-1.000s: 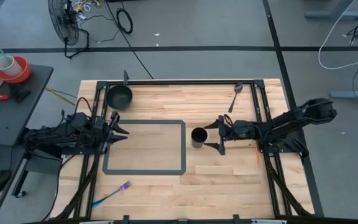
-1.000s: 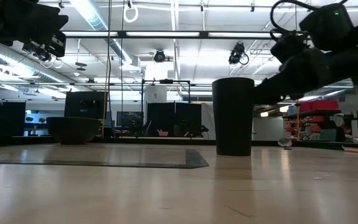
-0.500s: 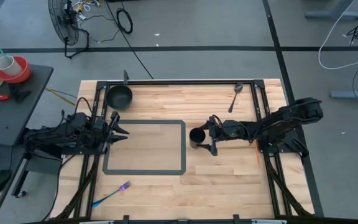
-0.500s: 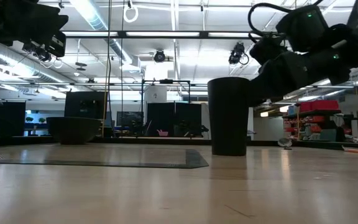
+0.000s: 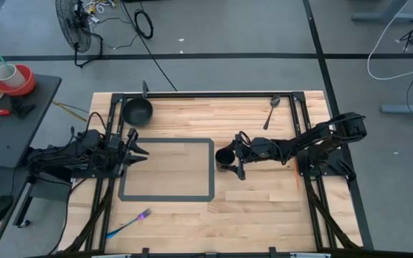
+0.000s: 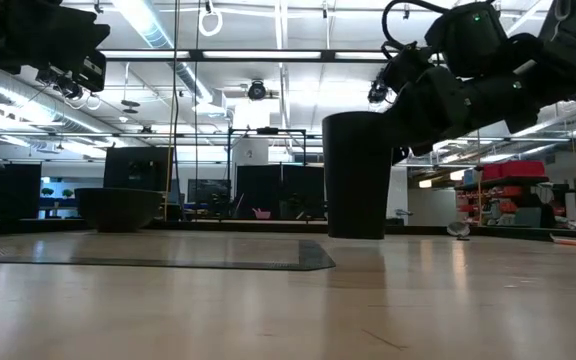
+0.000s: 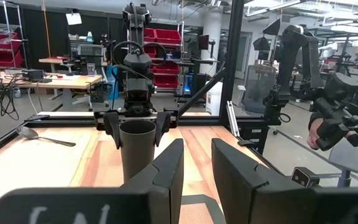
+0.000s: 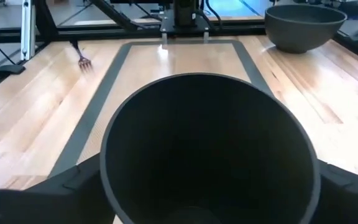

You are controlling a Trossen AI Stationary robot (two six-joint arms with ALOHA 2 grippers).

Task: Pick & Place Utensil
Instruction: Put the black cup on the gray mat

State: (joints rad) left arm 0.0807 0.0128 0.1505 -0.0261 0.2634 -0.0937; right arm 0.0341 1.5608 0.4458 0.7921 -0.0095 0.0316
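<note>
A black cup (image 5: 224,155) is at the table's middle, just right of the grey tape rectangle (image 5: 167,195). My right gripper (image 5: 239,155) reaches it from the table's right and is shut on it. In the low view the cup (image 6: 358,175) is slightly tilted. A fork (image 5: 130,224) with a purple handle lies flat near the near-left corner. A spoon (image 5: 271,111) lies flat near the far-right corner. My left gripper (image 5: 138,149) waits open at the left edge of the rectangle, touching nothing. My right gripper holds the cup's upper wall (image 7: 137,138), just under the rim, pinched between its two fingers (image 7: 110,127), one on each side. The fingers come in level from the table's right. The cup's base (image 6: 356,234) looks just clear of the table, and the cup tips a little.
A dark bowl (image 5: 138,111) stands near the far-left corner. Black frame rails (image 5: 206,95) run along the table's far edge and down both sides. Bare wood lies inside the tape rectangle and along the near edge.
My right gripper has moved toward the table's left, its fingers running farther along the cup's sides. The cup has shifted left with it, toward the tape rectangle. In the low view the cup has risen slightly and tipped.
</note>
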